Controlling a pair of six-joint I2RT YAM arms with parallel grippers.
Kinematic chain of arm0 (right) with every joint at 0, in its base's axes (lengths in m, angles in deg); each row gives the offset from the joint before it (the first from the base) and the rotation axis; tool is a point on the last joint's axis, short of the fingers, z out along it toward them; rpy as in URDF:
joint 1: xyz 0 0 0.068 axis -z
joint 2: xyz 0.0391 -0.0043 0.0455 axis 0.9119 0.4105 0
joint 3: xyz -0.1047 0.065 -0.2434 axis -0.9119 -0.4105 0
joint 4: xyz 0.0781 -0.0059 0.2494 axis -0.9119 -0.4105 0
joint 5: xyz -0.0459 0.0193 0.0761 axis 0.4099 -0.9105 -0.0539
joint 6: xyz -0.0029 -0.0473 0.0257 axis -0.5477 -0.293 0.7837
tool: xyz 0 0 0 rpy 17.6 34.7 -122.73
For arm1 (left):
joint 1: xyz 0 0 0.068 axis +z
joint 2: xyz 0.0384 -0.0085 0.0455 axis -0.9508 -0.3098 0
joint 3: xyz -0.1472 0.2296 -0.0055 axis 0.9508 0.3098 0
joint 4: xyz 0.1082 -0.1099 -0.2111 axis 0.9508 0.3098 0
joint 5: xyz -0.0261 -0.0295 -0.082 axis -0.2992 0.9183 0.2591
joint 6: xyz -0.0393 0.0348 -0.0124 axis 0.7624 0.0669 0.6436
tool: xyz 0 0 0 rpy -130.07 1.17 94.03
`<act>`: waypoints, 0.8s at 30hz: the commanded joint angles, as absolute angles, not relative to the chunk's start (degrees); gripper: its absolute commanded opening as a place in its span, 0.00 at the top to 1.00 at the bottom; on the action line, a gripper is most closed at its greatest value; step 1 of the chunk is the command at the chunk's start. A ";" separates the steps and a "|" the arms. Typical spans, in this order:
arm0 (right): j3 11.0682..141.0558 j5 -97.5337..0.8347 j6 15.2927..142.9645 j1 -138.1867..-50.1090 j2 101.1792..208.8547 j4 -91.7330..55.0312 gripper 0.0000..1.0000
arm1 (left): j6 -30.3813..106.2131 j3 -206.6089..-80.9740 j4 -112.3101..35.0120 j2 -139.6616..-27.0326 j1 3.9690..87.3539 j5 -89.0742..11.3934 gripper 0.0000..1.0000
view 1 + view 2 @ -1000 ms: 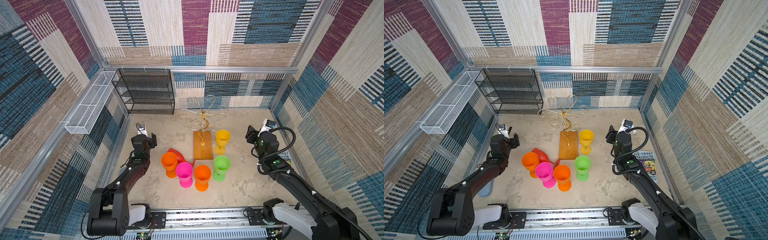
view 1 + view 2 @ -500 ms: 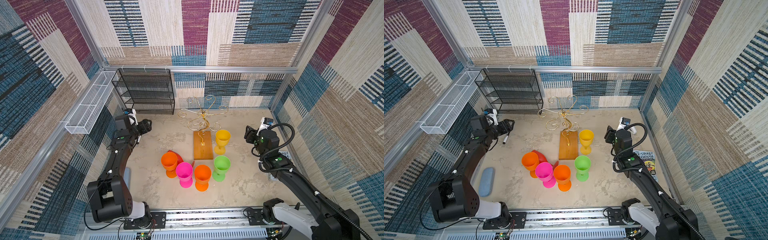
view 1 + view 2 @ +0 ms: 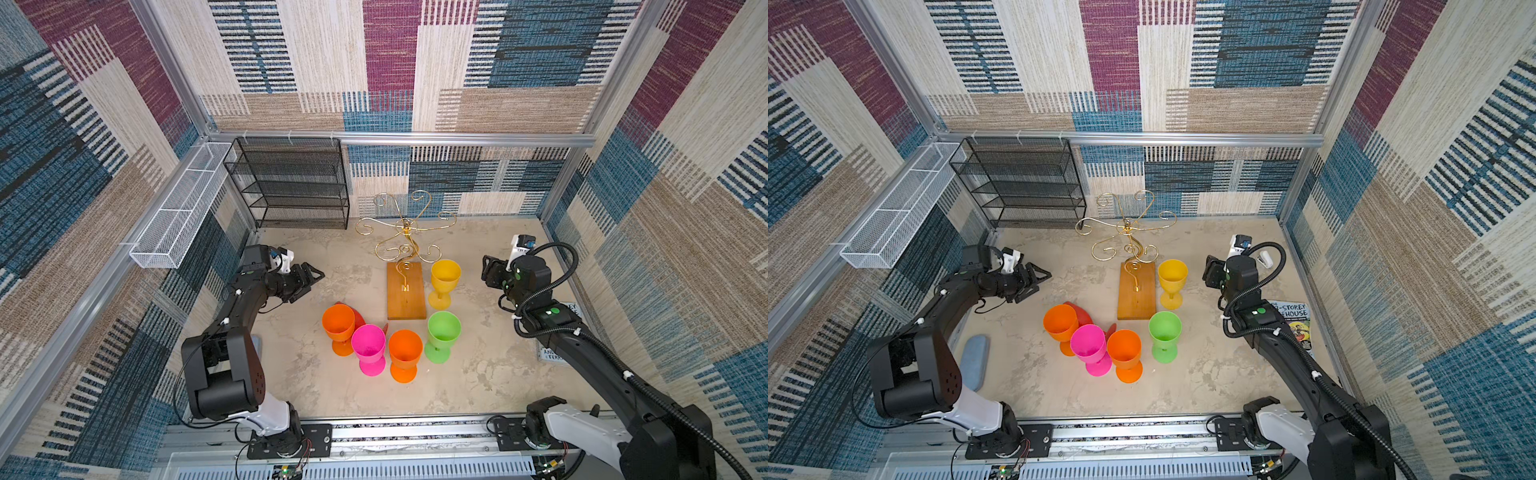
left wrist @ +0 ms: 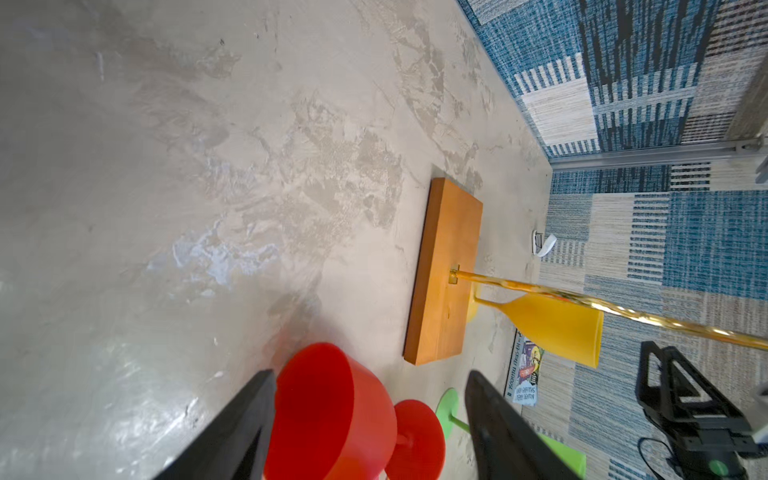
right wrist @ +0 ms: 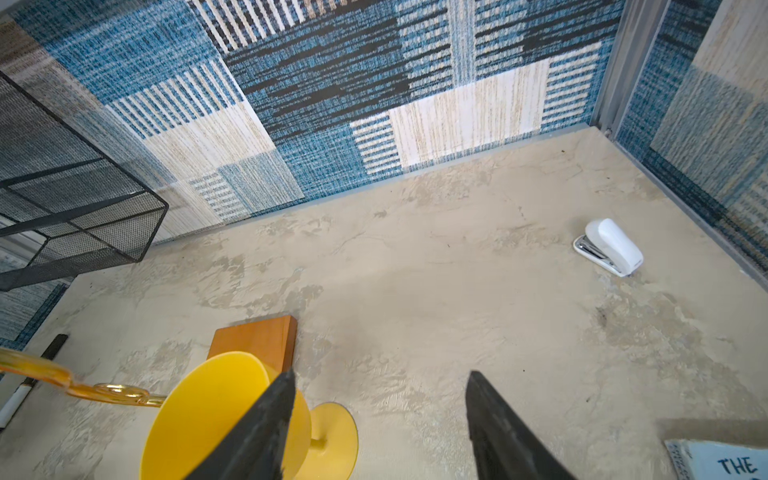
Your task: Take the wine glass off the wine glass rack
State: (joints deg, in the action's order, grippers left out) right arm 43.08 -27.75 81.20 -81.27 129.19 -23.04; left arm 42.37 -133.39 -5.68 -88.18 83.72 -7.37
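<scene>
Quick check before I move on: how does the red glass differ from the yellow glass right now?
Pose: the red glass lies on its side on the table; the yellow glass stands upright.
Place: in both top views the red glass is left of the wooden base, partly hidden behind an orange glass; the yellow glass stands close on the base's right.
Both are stemmed goblets, and neither hangs on the wine glass rack.

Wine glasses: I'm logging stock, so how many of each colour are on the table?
Orange glasses: 2
Pink glass: 1
Green glass: 1
Yellow glass: 1
Red glass, lying on its side: 1
Total: 6
</scene>
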 commanded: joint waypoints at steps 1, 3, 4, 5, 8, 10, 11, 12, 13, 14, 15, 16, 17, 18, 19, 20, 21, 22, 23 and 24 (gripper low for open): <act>42.26 -29.19 82.26 -81.37 129.44 -20.59 0.33 | 39.78 -130.37 0.79 -84.68 83.79 -5.19 0.28; 41.62 -29.65 82.67 -81.34 129.70 -19.81 0.33 | 40.43 -126.08 -0.56 -81.76 83.73 -2.42 0.30; 41.44 -29.97 82.83 -81.32 129.91 -19.45 0.33 | 40.57 -124.41 -0.99 -80.81 83.77 -2.44 0.30; 41.22 -30.41 83.11 -81.32 130.28 -19.12 0.34 | 40.19 -122.88 -1.14 -80.20 83.80 -3.44 0.30; 41.29 -31.85 83.79 -81.32 131.51 -18.29 0.34 | 39.24 -121.36 -0.53 -80.59 83.77 -4.84 0.30; 41.76 -32.42 84.01 -81.34 132.23 -18.41 0.34 | 39.94 -121.64 -1.82 -81.25 83.74 -3.18 0.30; 41.86 -32.50 84.11 -81.32 132.34 -18.28 0.34 | 40.49 -121.82 -2.47 -81.48 83.73 -3.44 0.30; 41.81 -32.53 84.10 -81.32 132.32 -18.17 0.34 | 40.56 -122.30 -2.50 -81.83 83.76 -3.85 0.30; 41.78 -32.40 84.10 -81.34 132.28 -18.09 0.34 | 40.62 -122.63 -2.58 -82.32 83.78 -3.87 0.30; 41.65 -32.20 84.19 -81.37 132.16 -18.06 0.34 | 40.81 -123.01 -2.86 -83.01 83.80 -3.55 0.31; 41.46 -31.94 84.26 -81.32 132.01 -17.97 0.34 | 41.06 -123.28 -3.32 -83.83 83.74 -2.76 0.31; 41.24 -31.90 84.28 -81.32 131.98 -17.82 0.34 | 41.30 -123.44 -3.97 -84.63 83.78 -1.92 0.32; 41.10 -31.74 84.28 -81.33 131.91 -17.82 0.34 | 41.52 -123.70 -4.50 -85.55 83.76 -1.13 0.32; 41.00 -31.75 84.28 -81.32 131.92 -17.80 0.34 | 41.55 -124.10 -4.68 -86.36 83.79 -0.79 0.32; 40.90 -31.69 84.35 -81.37 131.99 -17.71 0.34 | 41.38 -124.41 -4.64 -86.98 83.80 -0.67 0.33; 40.73 -31.75 84.36 -81.34 132.14 -17.62 0.34 | 41.03 -124.80 -4.77 -87.38 83.65 -0.69 0.33; 40.60 -31.71 84.43 -81.37 132.25 -17.45 0.34 | 40.75 -124.95 -5.02 -87.53 83.69 -0.88 0.33; 40.40 -31.71 84.50 -81.32 132.32 -17.27 0.34 | 40.44 -125.04 -5.28 -87.67 83.59 -0.91 0.33; 40.19 -31.71 84.59 -81.38 132.48 -17.01 0.34 | 40.17 -125.19 -5.58 -87.92 83.53 -1.08 0.33; 40.09 -31.79 84.70 -81.32 132.58 -16.67 0.34 | 40.05 -125.40 -5.60 -88.26 83.52 -1.20 0.33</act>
State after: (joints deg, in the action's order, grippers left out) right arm 40.37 -31.75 84.11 -81.27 132.36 -19.45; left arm 41.08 -124.76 -4.19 -87.77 83.57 -2.39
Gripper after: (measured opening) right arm 0.663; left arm 0.669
